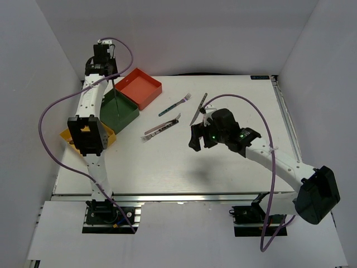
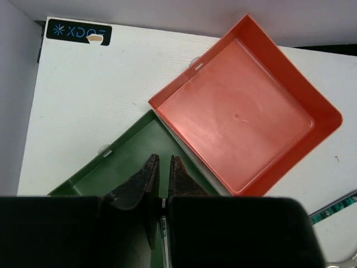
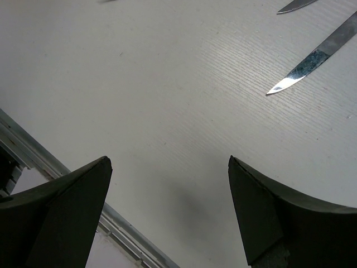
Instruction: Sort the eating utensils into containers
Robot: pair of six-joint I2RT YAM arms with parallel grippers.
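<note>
A: Left side?
B: We see the left tool [image 2: 162, 159] clenched on a thin utensil [image 1: 116, 100]. It hangs upright over the green tray [image 2: 122, 162], which touches the red tray [image 2: 245, 128].
A: Right?
B: The right tool [image 3: 167, 162] is released, fingers wide apart, over bare counter [image 3: 139, 84]. Just beyond it lies a knife [image 1: 198, 109]. Left of that are a teal-handled fork [image 1: 174, 105] and another fork [image 1: 162, 128]. The left arm mostly hides the yellow tray [image 1: 68, 135].

A white table [image 1: 167, 167] is lying flat, its surface showing fine ribbed lines in the right wrist view. A dark label [image 2: 78, 32] with pale blue lettering is sitting at 1 corner. A metal rail [image 1: 184, 195] is running along the near edge, and white walls [image 1: 33, 67] are enclosing 3 sides.
</note>
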